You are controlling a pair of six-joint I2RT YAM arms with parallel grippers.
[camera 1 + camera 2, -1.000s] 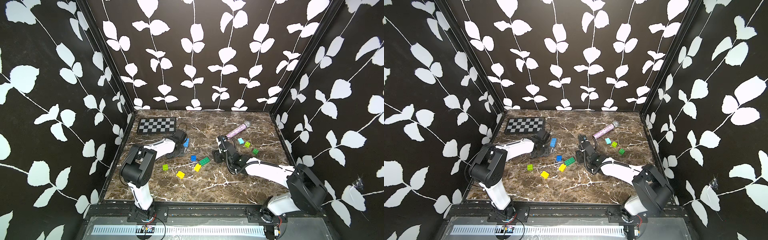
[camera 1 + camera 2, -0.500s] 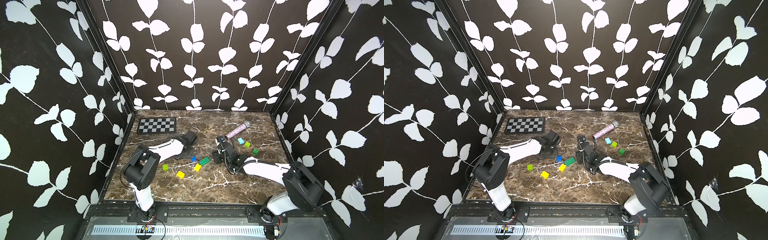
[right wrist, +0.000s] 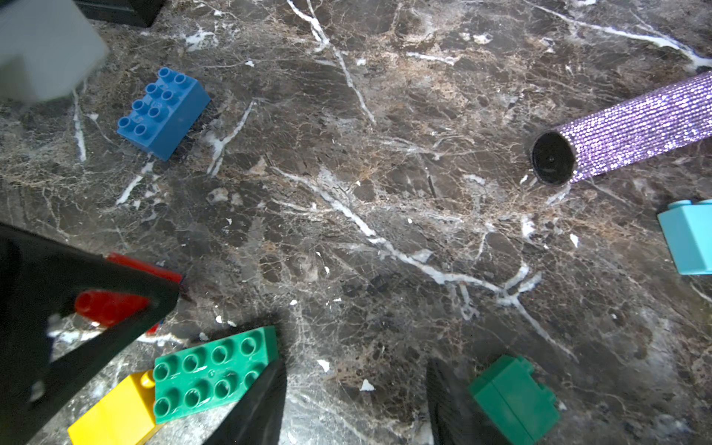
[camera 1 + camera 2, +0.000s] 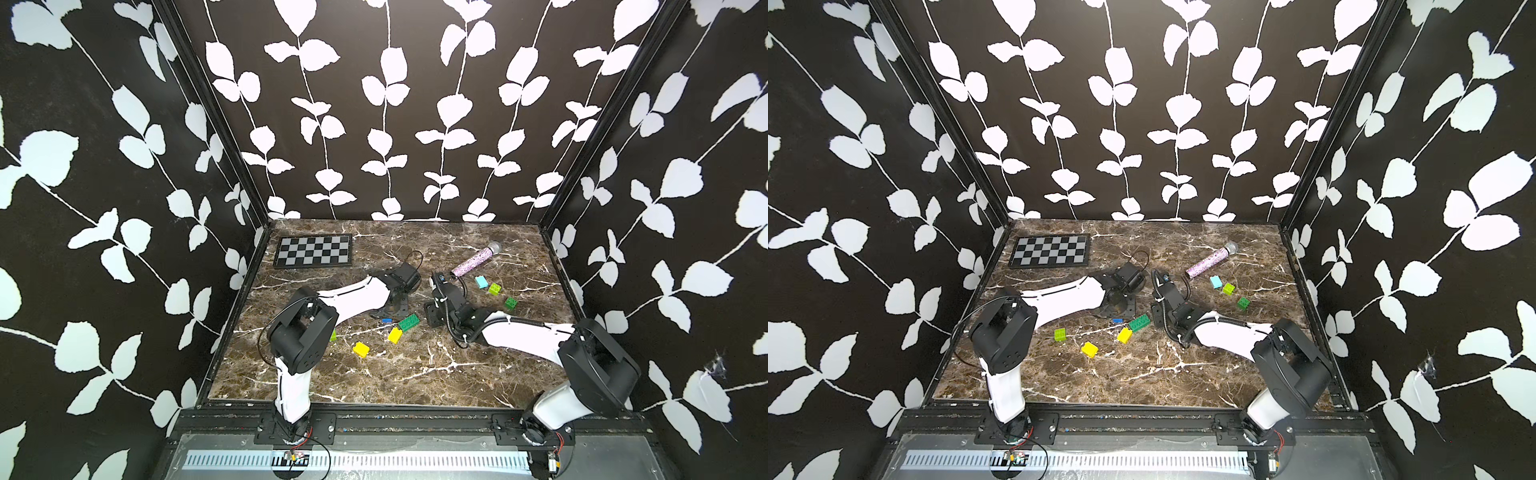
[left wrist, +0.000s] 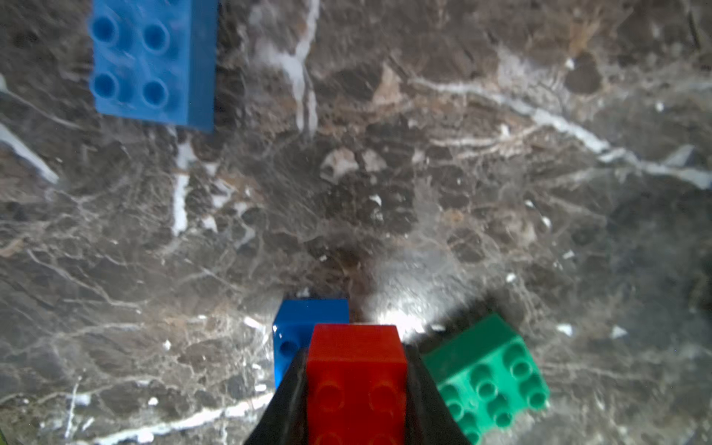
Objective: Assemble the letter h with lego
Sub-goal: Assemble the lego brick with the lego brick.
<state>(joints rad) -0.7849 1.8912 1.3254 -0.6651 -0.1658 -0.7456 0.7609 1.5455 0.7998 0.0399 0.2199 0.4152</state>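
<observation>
Left claw low near the middle of the bench, well off every edge, clamped shut on a red brick between black fingers. Tight quarters there: a small blue brick just beside the grip on one side, a long dark green brick just beside it on the other, touching or not impossible to tell. Right claw close by, fingers parted, only bare marble between them, nothing held; a small dark green brick outside one finger. A larger blue brick alone farther towards the far edge. A yellow brick against the long green one's end; second yellow brick and lime brick left of middle, nearer the front edge. Light blue brick, second lime brick and purple microphone towards the right edge; chequered board in the far left corner. Widest open marble along the front edge.
</observation>
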